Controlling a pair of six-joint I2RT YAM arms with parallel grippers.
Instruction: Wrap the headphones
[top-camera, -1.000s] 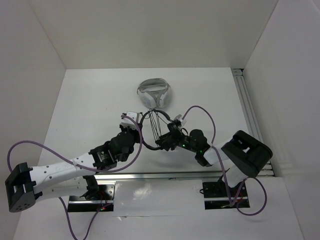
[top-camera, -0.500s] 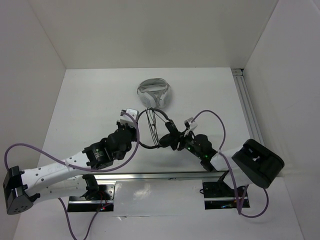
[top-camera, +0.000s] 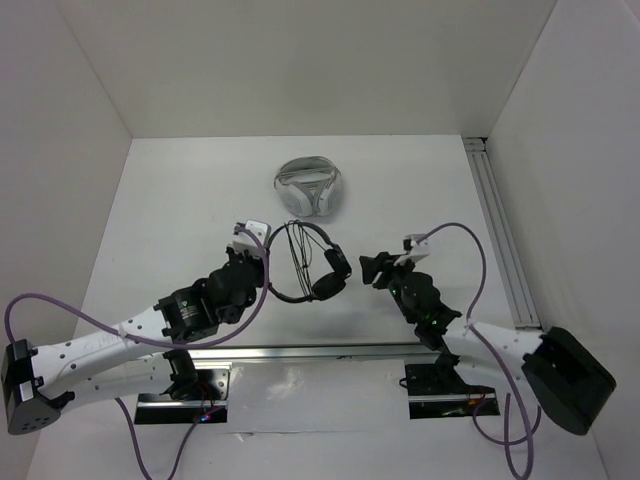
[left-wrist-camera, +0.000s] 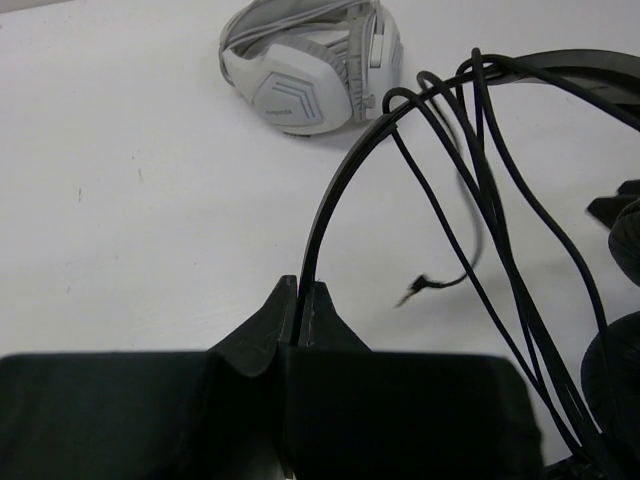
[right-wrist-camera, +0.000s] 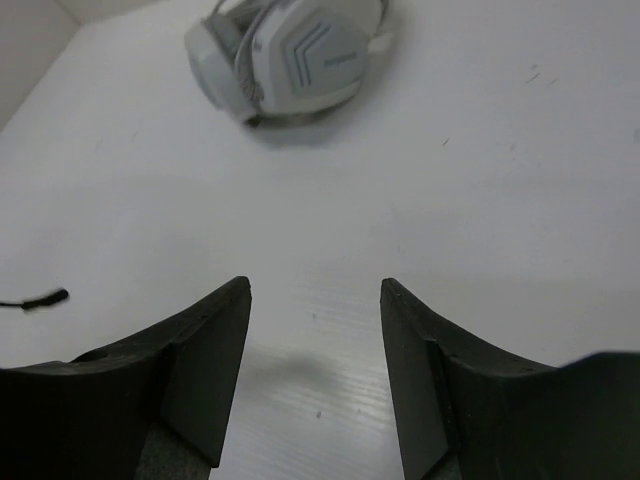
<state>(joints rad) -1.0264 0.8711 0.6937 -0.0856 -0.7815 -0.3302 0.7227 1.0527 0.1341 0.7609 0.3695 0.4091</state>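
While the left gripper (left-wrist-camera: 300, 310) held its fingers pressed together on the headband (left-wrist-camera: 340, 190), the right gripper (right-wrist-camera: 315, 300) stood spread and empty.

Item: headphones (top-camera: 330, 275), black. Position: near the middle of the table (top-camera: 180, 200), between the two grippers in the top view. The left end of the band was pinched. The ear pads (top-camera: 326, 288) were at the right end, toward 3 o'clock.

Long axis: about 9 to 3 o'clock, with the band bowing toward 9.

Cable (top-camera: 301, 250): several loose turns were slung across the band, running about 12 to 6. The plug (left-wrist-camera: 413, 293) dangled free under the arch and hung in the air well above the table.

Item: headset (top-camera: 308, 187), white and grey, at 12 o'clock of the headphones. It lay apart from them and was touched by neither gripper.

Relation governing the next move: the ear pads lay at 9 o'clock of the right gripper, just beside its open fingers. The plug lay beyond them toward 10 o'clock and showed only at the left edge of the right wrist view.

The right arm was the free one and the nearer to the loose end. The left served as the anchor.

Judgement: the wrap looked well along, with the tail left to tidy. A reach toward 9 or 10 o'clock would have to pass the pads without knocking the slack turns off the band.
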